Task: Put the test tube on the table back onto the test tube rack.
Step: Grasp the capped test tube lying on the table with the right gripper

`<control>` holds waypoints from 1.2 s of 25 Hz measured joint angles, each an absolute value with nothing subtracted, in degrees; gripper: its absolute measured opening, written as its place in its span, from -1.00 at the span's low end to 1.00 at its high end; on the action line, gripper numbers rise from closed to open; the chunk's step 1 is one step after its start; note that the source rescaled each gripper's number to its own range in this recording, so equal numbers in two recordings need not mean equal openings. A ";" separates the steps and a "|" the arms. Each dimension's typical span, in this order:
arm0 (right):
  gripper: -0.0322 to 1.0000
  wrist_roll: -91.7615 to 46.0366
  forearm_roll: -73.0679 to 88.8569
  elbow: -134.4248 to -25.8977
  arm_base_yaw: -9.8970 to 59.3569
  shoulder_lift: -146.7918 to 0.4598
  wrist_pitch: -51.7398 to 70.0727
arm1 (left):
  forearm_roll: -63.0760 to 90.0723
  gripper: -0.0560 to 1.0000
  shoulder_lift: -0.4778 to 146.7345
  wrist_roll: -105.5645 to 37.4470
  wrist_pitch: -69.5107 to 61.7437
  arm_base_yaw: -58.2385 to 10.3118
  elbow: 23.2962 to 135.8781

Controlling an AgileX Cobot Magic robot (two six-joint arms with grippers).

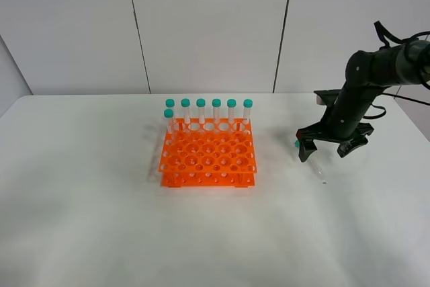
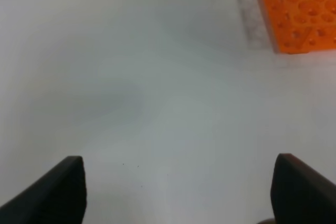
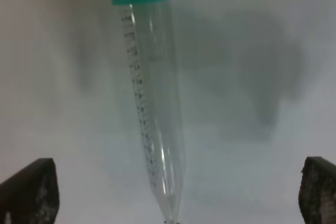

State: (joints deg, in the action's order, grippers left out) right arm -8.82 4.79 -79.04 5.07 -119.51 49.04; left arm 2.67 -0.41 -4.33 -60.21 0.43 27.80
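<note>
The test tube (image 1: pixel 311 161) lies flat on the white table (image 1: pixel 87 186), right of the orange test tube rack (image 1: pixel 208 154); it is clear with a teal cap. My right gripper (image 1: pixel 328 151) is open and hovers just above it, one finger on each side. In the right wrist view the tube (image 3: pixel 155 103) lies lengthwise between the open fingers (image 3: pixel 29 190), cap pointing away, and nothing touches it. My left gripper (image 2: pixel 178 192) is open and empty over bare table, with a corner of the rack (image 2: pixel 302 9) ahead of it. The left arm is out of the exterior view.
Several capped tubes (image 1: pixel 216 111) stand in the rack's back row, and one more stands at the left end (image 1: pixel 169 120) of the second row. A grey panelled wall is behind the table.
</note>
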 joint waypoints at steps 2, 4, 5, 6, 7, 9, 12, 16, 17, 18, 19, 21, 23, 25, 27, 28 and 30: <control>1.00 -8.82 4.79 -79.04 5.07 -119.51 49.65 | 2.67 1.00 -0.41 -4.33 -60.21 0.43 27.80; 1.00 -8.71 4.55 -79.04 5.25 -119.51 50.42 | 2.67 1.00 -0.41 -4.33 -60.21 0.43 27.80; 1.00 -8.51 4.30 -79.04 5.46 -119.51 50.56 | 2.67 1.00 -0.41 -4.33 -60.21 0.43 27.80; 1.00 -8.43 4.02 -79.04 5.74 -119.51 50.62 | 2.67 1.00 -0.41 -4.33 -60.21 0.43 27.80; 1.00 -8.03 3.76 -79.04 6.11 -119.51 50.62 | 2.67 1.00 -0.41 -4.33 -60.21 0.43 27.80; 1.00 -7.40 2.49 -79.04 6.82 -119.51 50.43 | 2.67 1.00 -0.41 -4.33 -60.21 0.43 27.80; 1.00 -6.08 1.49 -79.04 7.15 -119.58 50.21 | 2.67 1.00 -0.41 -4.33 -60.21 0.43 27.80; 1.00 -5.83 1.41 -79.15 6.59 -120.81 50.21 | 2.67 1.00 -0.41 -4.33 -60.21 0.43 27.80; 1.00 -5.83 1.33 -79.15 6.47 -121.16 50.14 | 2.67 1.00 -0.41 -4.33 -60.21 0.43 27.80; 1.00 -5.89 1.33 -79.15 6.41 -121.34 49.99 | 2.67 1.00 -0.41 -4.33 -60.21 0.43 27.80; 1.00 -5.94 1.33 -79.15 6.41 -121.43 49.54 | 2.67 1.00 -0.41 -4.33 -60.21 0.43 27.80; 1.00 -5.94 1.33 -79.15 6.47 -121.47 48.02 | 2.67 1.00 -0.41 -4.33 -60.21 0.43 27.80; 1.00 -5.94 1.38 -79.15 6.54 -121.49 47.03 | 2.67 1.00 -0.41 -4.33 -60.21 0.43 27.80; 1.00 -5.94 1.50 -79.15 6.54 -121.49 46.85 | 2.67 1.00 -0.41 -4.33 -60.21 0.43 27.80; 1.00 -5.95 1.50 -79.15 6.54 -121.49 46.85 | 2.67 1.00 -0.41 -4.33 -60.21 0.43 27.80; 1.00 -5.95 1.57 -79.41 6.54 -121.49 46.92 | 2.67 1.00 -0.41 -4.33 -60.21 0.43 27.80; 1.00 -5.95 1.57 -80.27 6.71 -121.49 47.05 | 2.67 1.00 -0.41 -4.33 -60.21 0.43 27.80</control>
State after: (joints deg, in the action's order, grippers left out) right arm -5.95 1.57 -80.27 6.71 -121.49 47.05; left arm 2.67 -0.41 -4.33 -60.21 0.43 27.80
